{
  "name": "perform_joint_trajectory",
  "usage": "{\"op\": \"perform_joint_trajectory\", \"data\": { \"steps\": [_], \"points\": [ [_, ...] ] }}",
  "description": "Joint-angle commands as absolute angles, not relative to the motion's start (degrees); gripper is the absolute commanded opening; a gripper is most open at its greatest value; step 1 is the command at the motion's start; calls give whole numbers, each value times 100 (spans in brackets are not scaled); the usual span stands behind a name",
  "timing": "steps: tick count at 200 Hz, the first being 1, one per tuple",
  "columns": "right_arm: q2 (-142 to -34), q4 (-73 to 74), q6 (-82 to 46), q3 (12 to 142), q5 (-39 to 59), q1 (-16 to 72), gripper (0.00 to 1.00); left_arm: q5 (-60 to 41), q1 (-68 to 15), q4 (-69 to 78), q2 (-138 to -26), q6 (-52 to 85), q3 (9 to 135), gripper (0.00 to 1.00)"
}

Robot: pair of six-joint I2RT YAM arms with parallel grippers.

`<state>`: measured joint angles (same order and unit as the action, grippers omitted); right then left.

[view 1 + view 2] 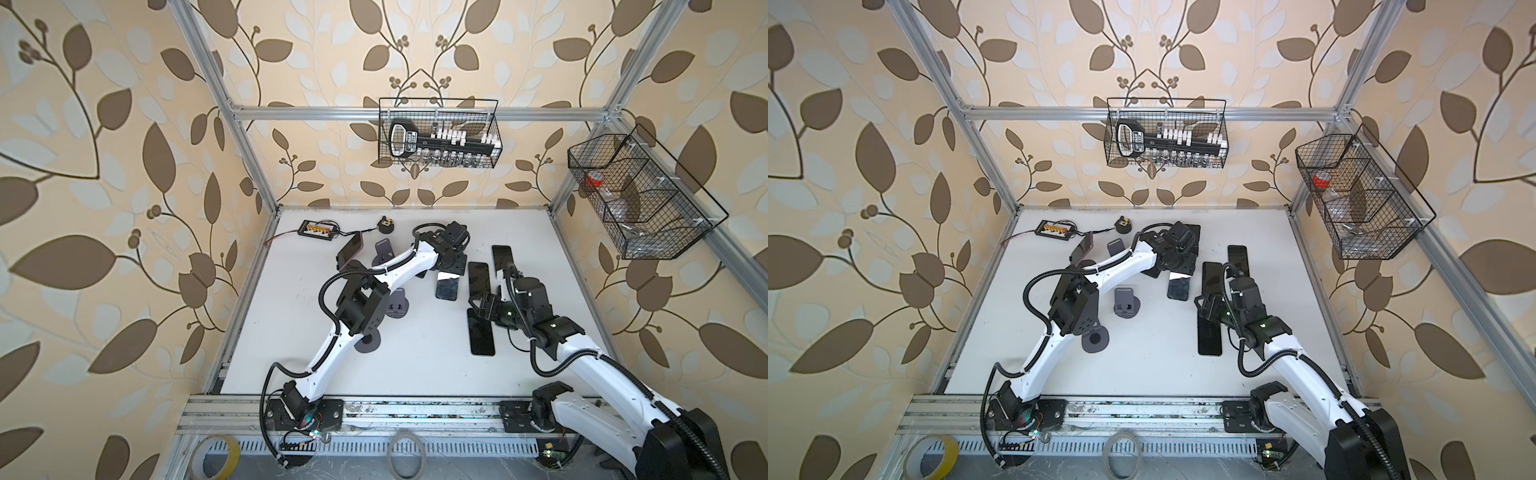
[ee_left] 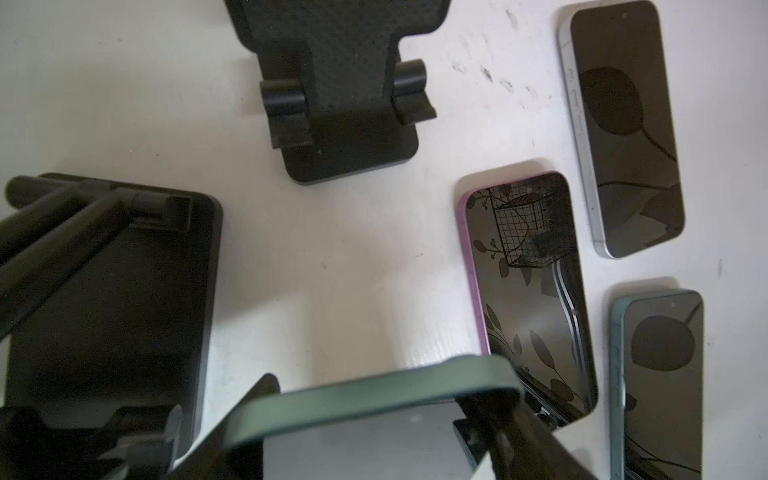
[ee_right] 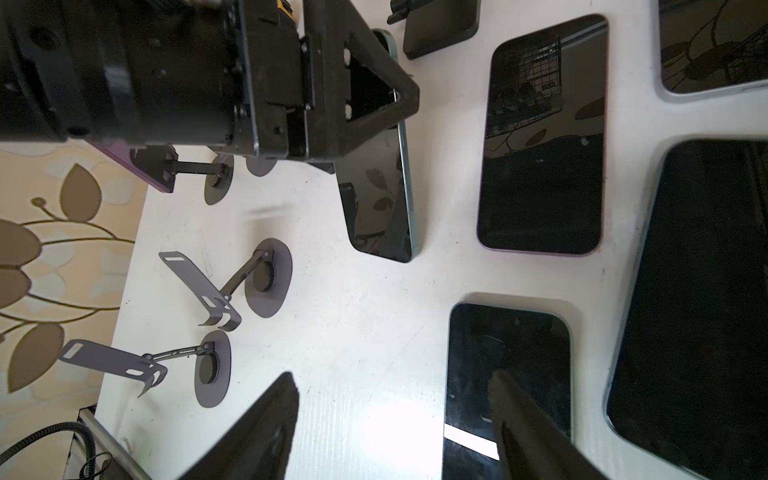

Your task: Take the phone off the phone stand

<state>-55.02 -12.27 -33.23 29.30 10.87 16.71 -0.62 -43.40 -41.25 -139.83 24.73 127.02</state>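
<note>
My left gripper is shut on a green-edged phone, holding it tilted with its dark screen up and its lower end close to the white table. The left wrist view shows the phone's green edge spanning between my left gripper's fingers. Two empty black phone stands stand just beyond it. A pink phone rests on a stand at the rear left. My right gripper hangs open, with one finger over a phone lying flat.
Several phones lie flat right of centre. Empty grey round-based stands stand under and beside the left arm. A charger board with cables lies at the rear left. Wire baskets hang on the walls.
</note>
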Motion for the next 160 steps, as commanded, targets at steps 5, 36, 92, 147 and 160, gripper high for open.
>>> {"op": "perform_joint_trajectory", "data": {
  "steps": [5, 36, 92, 147, 160],
  "points": [
    [-5435, -1160, -3357, 2838, 992, 1644, 73, -123, -4289, -4052, -14098, 2575, 12931, 3],
    [-5466, -1169, -3343, 2889, 999, 1644, 73, -176, -4289, -4124, -14287, 2597, 13076, 8],
    [-5483, -1200, -3325, 2961, 996, 1644, 73, -291, -4289, -3992, -14387, 2846, 13078, 9],
    [-5460, -1256, -3334, 2954, 1011, 1644, 74, -518, -4289, -3816, -14509, 3293, 13087, 9],
    [-5445, -1264, -3340, 2944, 1021, 1644, 74, -553, -4289, -3790, -14539, 3363, 13102, 9]
  ]
}}
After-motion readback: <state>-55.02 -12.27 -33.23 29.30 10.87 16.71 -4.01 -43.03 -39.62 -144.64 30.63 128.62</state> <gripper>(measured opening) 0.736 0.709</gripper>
